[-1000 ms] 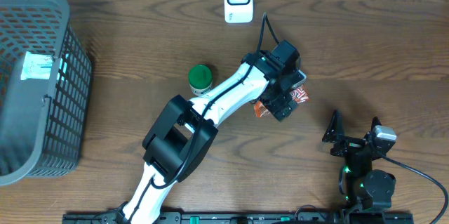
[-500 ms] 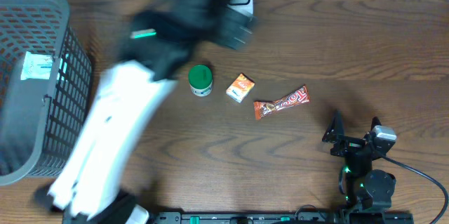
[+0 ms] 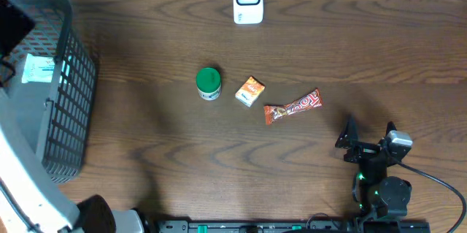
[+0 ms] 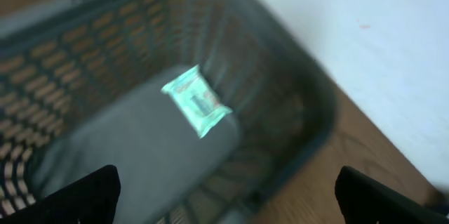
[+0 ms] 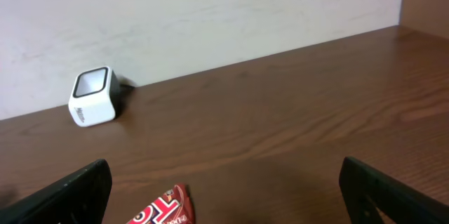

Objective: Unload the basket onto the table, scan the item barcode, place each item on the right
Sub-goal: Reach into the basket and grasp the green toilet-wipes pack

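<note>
Broadly, dark wood table [image 3: 182,160], white wall [image 5: 210,20], left hand [image 4: 228,192] spread over basket [image 3: 76,87], right hand [image 5: 224,171] spread.

The overhead view looks straight down on the whole tabletop [image 3: 146,153]. The left wrist view hangs close above the basket [image 4: 295,112] at 9 o'clock, looking in at its packet [image 4: 197,102]. The right wrist view sits low at 5 o'clock, facing 12 toward the scanner [image 5: 92,97] and candy bar [image 5: 163,208], which the overhead view also shows.
</note>
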`<move>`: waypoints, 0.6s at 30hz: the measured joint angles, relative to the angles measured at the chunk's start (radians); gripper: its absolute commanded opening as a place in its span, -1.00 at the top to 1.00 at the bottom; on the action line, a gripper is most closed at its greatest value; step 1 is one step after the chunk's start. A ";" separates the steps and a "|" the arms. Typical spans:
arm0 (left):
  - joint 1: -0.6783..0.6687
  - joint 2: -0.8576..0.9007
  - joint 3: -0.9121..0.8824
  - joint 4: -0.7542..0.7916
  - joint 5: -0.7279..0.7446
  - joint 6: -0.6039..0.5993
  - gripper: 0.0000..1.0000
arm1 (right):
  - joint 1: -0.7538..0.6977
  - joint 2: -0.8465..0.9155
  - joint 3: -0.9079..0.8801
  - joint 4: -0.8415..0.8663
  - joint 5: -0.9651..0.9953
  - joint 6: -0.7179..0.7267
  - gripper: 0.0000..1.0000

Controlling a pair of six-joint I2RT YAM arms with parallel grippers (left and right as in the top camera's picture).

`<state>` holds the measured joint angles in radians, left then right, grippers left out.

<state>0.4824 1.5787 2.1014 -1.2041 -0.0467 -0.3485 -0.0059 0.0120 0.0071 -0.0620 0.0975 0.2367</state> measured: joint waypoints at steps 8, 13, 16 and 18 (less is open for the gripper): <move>0.096 0.105 -0.218 0.224 0.066 -0.091 -0.96 | 0.000 0.000 0.000 0.000 0.000 0.000 -0.99; 0.142 0.121 -0.475 0.518 0.175 -0.116 -0.95 | 0.000 0.000 0.000 0.000 0.000 0.000 -0.98; 0.160 0.121 -0.625 0.701 0.230 -0.144 -0.95 | 0.000 0.000 0.000 0.000 0.000 0.000 -0.99; 0.166 0.121 -0.699 0.788 0.251 -0.159 -0.96 | 0.000 0.000 0.000 0.000 0.000 0.000 -0.99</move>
<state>0.6487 1.7000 1.4025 -0.4164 0.2039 -0.5079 -0.0059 0.0120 0.0071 -0.0620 0.0978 0.2367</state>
